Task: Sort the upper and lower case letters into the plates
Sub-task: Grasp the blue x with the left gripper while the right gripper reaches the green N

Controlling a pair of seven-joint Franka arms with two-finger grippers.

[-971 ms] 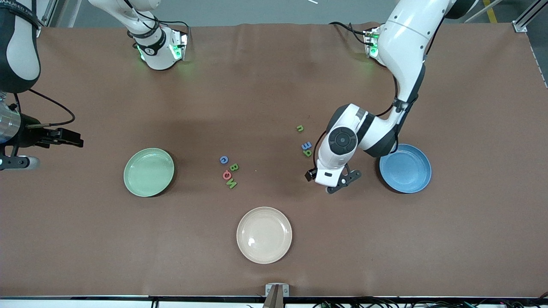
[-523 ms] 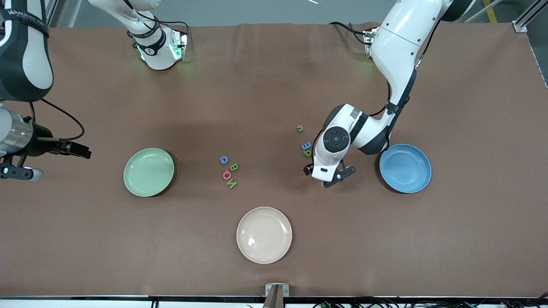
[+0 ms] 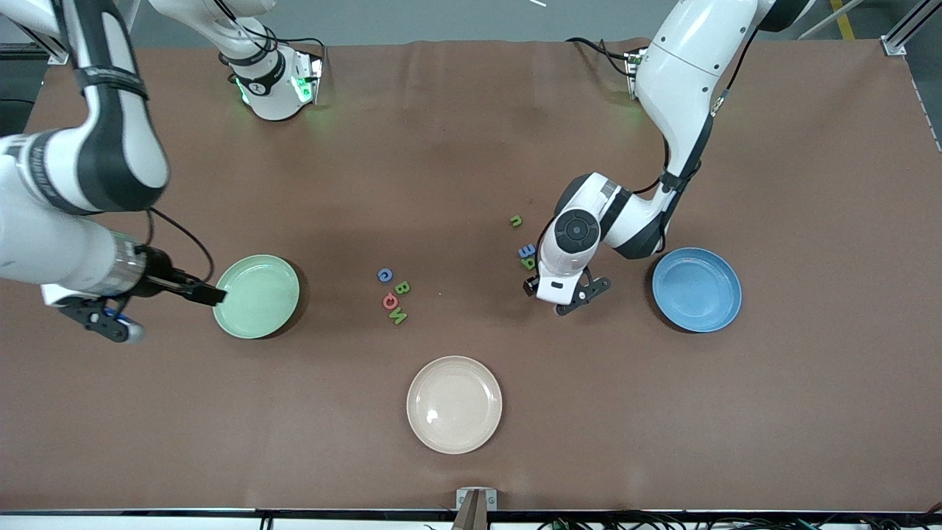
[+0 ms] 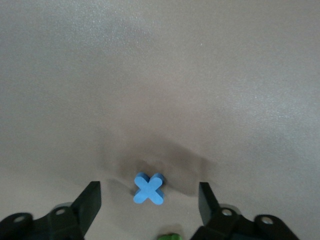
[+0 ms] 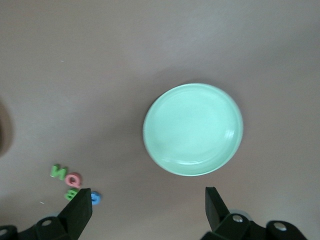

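I am hanging my left gripper low over the blue x, jaws spread wide to either side of it without touching; bare desk lies around, the blue plate near. My right gripper is hovering, jaws wide and empty, beside the mint plate.

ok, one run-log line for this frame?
left tool: open, astride blue x | right tool: open, above table beside mint plate | blue plate: no letters
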